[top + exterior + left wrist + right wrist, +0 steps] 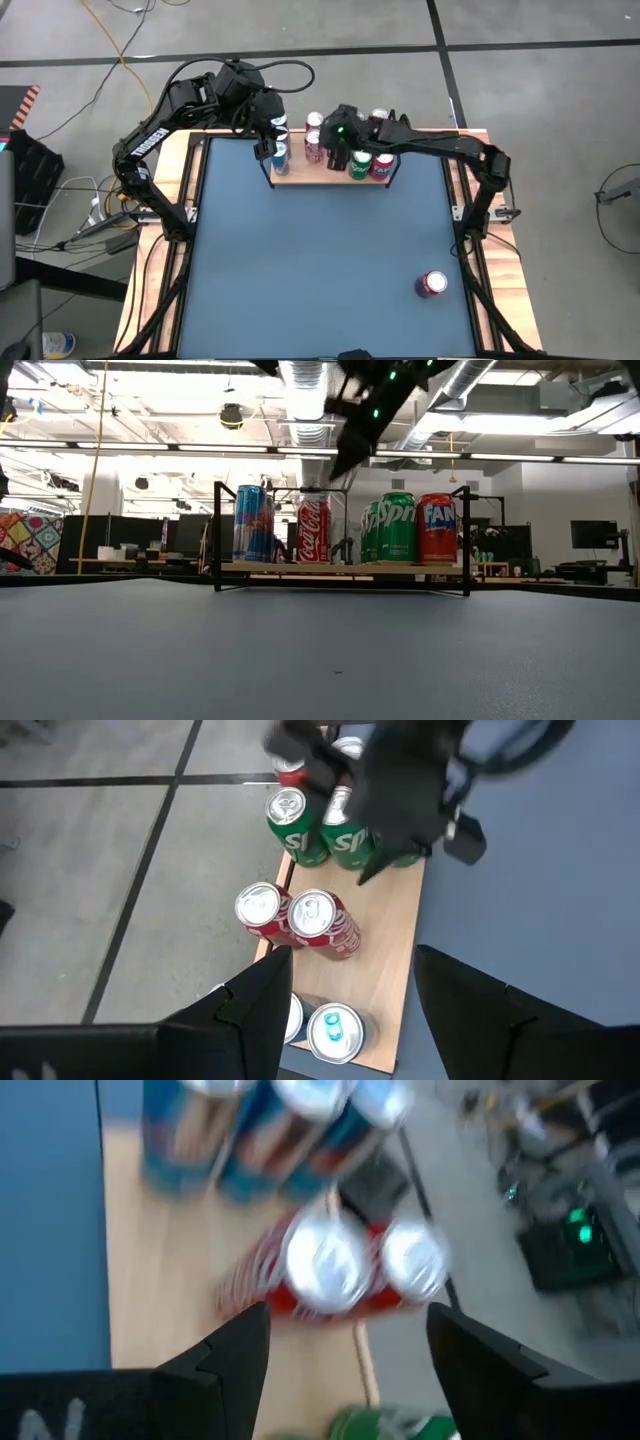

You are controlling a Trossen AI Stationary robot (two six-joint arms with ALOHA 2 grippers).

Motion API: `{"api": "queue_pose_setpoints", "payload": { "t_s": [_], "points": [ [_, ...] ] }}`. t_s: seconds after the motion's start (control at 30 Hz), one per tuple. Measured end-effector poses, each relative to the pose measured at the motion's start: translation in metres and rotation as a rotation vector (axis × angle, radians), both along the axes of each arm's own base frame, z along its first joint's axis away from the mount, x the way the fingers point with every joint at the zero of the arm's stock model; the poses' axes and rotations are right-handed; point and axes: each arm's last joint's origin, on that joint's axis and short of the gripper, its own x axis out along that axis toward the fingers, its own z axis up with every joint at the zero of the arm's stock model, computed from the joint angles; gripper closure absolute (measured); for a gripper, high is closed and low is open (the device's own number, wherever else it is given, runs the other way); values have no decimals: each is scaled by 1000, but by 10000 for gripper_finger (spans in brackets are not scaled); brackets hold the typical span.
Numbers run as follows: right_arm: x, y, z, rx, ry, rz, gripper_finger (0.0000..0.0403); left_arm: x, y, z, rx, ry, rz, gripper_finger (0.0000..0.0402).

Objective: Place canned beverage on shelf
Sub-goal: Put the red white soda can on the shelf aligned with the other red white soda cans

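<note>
The shelf [330, 176], a light-wood board with black wire ends, sits at the far middle of the blue surface [320, 260]. In the low view it carries, from left to right, a blue can [252, 524], a red cola can [313, 531], a green can [390, 528] and an orange-red can [437, 529], all upright. The left wrist view shows more cans standing behind these, so the rows look two or three deep: three blue, two red and three green are visible there.

One more canned beverage, a red can [431, 284], stands upright on the surface near the right front, well apart from the shelf and from both arms.

The left tool [266, 140] hovers above the left end of the shelf, over the blue cans. Its fingers [262, 1005] stand spread with nothing between them; the blue can tops show below the gap.

The right tool [338, 150] hangs over the middle of the shelf, between the red and green cans, above the can tops. Its fingers [238, 1345] are spread as well and grip nothing; the silver tops of the two red cans lie below the gap, with the blue cans beyond.

In the low view the right arm comes down from above over the cola can without touching it
</note>
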Motion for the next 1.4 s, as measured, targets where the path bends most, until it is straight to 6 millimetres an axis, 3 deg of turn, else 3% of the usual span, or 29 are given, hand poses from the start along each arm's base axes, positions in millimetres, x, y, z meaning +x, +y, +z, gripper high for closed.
{"api": "queue_pose_setpoints", "payload": {
  "t_s": [0.13,0.27,0.33,0.43,0.57,0.73,0.87,1.0,1.2,1.4],
  "points": [
    [-15,-23,28,14,-200,-9,146,0,0,0,-6,-6,6,205],
    [-30,-50,34,107,-325,-62,158,5,2,-3,-21,-29,8,205],
    [-40,-52,45,206,-365,-22,164,10,3,-6,-46,-58,-22,205],
    [-62,-35,88,227,-446,47,172,22,5,-17,-110,-113,-95,205],
    [-106,3,145,152,-496,87,179,41,10,-44,-168,-130,-162,205],
    [-162,49,177,191,-474,46,181,66,14,-76,-212,-231,-195,205],
    [-205,86,167,416,-336,-78,181,78,11,-93,-244,-306,-211,205],
    [-227,122,146,655,-163,-243,182,82,5,-97,-274,-318,-255,205],
    [-239,172,118,867,-129,-346,182,85,-6,-97,-311,-322,-287,205],
    [-241,226,64,899,110,-375,182,89,-17,-97,-359,-329,-270,205]
  ]
}}
